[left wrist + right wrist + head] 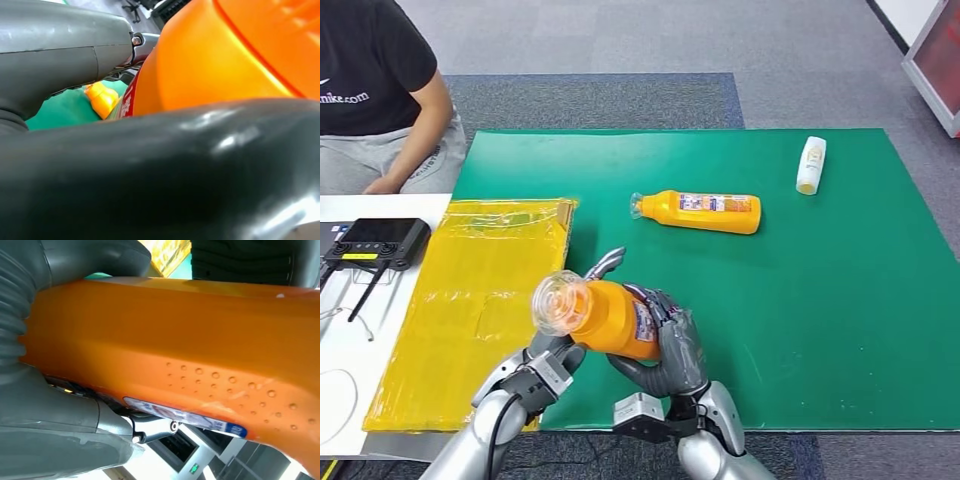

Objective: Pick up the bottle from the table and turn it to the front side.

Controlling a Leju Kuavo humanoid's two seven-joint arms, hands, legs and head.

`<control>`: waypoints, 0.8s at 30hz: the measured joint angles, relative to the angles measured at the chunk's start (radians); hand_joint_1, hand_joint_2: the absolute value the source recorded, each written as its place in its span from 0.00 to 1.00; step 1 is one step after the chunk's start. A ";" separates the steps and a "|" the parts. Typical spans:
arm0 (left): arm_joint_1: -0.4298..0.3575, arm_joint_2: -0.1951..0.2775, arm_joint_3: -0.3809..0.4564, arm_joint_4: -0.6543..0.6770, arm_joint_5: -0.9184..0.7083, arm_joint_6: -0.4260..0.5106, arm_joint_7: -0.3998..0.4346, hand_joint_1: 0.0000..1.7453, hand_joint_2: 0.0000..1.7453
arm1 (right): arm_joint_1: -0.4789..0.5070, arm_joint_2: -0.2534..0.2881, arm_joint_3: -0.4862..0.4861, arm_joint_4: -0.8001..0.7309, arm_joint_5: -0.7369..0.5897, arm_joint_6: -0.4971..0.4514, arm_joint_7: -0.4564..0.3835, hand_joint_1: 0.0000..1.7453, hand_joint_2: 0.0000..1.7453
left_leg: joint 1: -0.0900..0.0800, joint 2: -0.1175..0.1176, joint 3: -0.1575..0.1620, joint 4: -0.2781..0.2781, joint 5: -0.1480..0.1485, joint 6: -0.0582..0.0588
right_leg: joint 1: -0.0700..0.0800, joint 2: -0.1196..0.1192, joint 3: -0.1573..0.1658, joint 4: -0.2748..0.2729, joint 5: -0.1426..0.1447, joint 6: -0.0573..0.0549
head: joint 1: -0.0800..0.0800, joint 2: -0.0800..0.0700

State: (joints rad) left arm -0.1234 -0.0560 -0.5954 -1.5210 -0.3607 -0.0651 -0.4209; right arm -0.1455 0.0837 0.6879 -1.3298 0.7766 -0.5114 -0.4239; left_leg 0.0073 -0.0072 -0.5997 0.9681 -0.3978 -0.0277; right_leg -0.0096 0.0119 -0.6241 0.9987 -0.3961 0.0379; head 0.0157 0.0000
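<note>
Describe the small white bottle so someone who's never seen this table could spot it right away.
Start at the green mat covering the table and look to its far right corner. The white bottle lies there on its side, alone. Its neighbours, one orange bottle lying mid-mat and another held in the robot's hands, are bigger.

Both arms reach in from the near edge; left hand (546, 352) and right hand (675, 350) clasp the bottle (610, 318) between them.

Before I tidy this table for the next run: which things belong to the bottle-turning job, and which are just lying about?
In the job:
held orange bottle
left hand
right hand

Lying about:
second orange bottle on the green mat
white bottle
yellow bag
black controller
</note>
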 joint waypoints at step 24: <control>0.000 0.030 -0.006 0.004 0.063 0.027 -0.051 0.00 1.00 | -0.026 0.007 -0.007 0.017 0.032 -0.004 -0.006 0.99 1.00 | 0.000 0.000 0.000 0.000 0.000 0.000 | 0.000 0.000 0.000 0.000 0.000 0.000 | 0.000 0.000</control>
State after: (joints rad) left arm -0.1230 -0.0259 -0.6012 -1.5167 -0.2982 -0.0381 -0.4717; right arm -0.1711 0.0908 0.6812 -1.3125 0.8082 -0.5156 -0.4297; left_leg 0.0073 -0.0072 -0.5999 0.9681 -0.3978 -0.0278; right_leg -0.0096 0.0119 -0.6243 0.9988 -0.3962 0.0379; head 0.0159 0.0000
